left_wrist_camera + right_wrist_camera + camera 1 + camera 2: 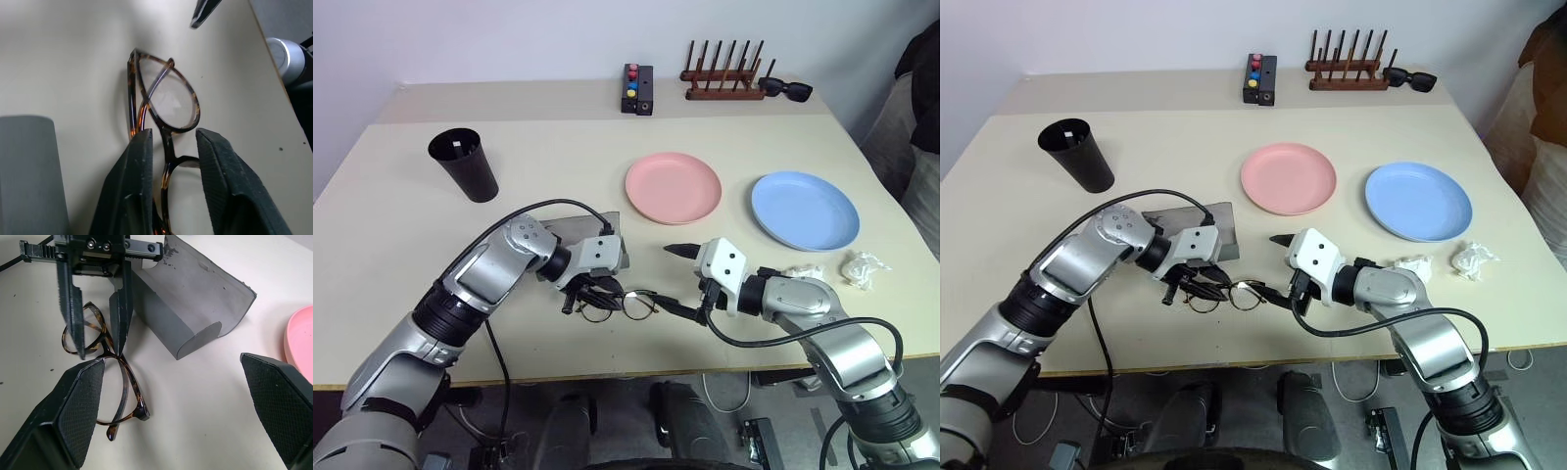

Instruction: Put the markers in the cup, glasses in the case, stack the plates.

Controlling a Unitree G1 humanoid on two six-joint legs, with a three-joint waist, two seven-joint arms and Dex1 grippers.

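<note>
A pale beige desk against a plain white wall. Far left, the black cup stands upright. Near centre, the left hand straddles the bridge of the glasses, its fingers narrowed around the frame without visibly pinching it; the glasses lie flat on the desk, just beside the open grey case. The right hand is spread wide, grasping nothing. Farther right lie the pink plate and the blue plate, apart. Crumpled white paper lies near the right edge.
</note>
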